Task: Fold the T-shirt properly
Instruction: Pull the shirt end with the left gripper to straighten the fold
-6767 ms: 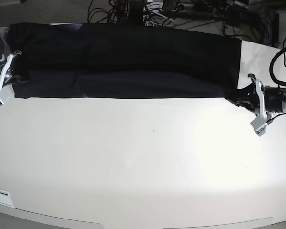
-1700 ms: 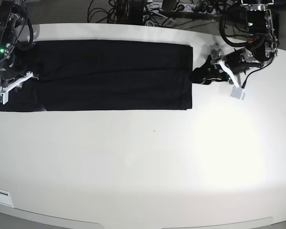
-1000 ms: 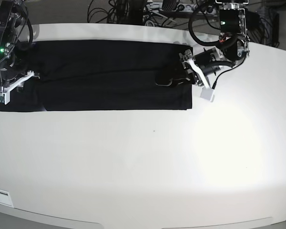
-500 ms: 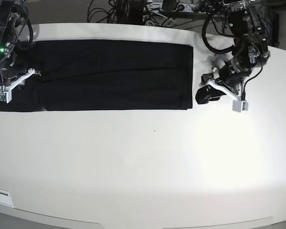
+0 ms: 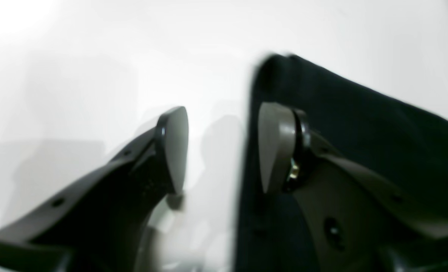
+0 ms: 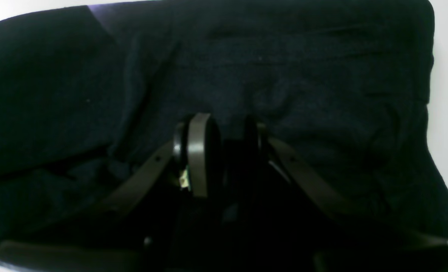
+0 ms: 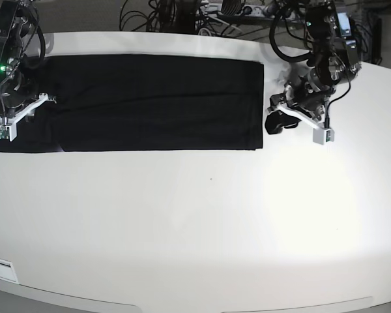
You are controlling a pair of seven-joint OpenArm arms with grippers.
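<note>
Base view shows the T-shirt (image 7: 150, 101) lying as a long black band across the table (image 7: 202, 222) from about 9 to 1 o'clock, flat, with a straight edge at its 3 o'clock end. That end looks doubled over, which I judge is one fold toward a shorter packet.

The left gripper (image 7: 292, 120) hovers just off that edge at 2 o'clock. Left wrist view shows its jaws wide apart with nothing between them: one finger over bare table, the other over the cloth's rim (image 5: 345, 124). Placed astride the edge like this, it seems set either to clear the cloth or to pick up the rim for another fold; I cannot say which.

The right gripper (image 7: 12, 111) sits on the shirt's far end at 9 o'clock. Right wrist view shows its jaws (image 6: 224, 151) partly closed over dark cloth, yet black on black hides whether fabric is really pinched, so I cannot tell. Pinning that end would keep the band from sliding while the other arm works, which may be why it rests there.

Against the oldest frame, the shirt has shifted left: its 3 o'clock end then reached further toward the table's edge. A second ago the left gripper was over the cloth; half a second ago it was already off it, and since then it has only edged a little closer to the rim. The right gripper has barely moved.
</note>
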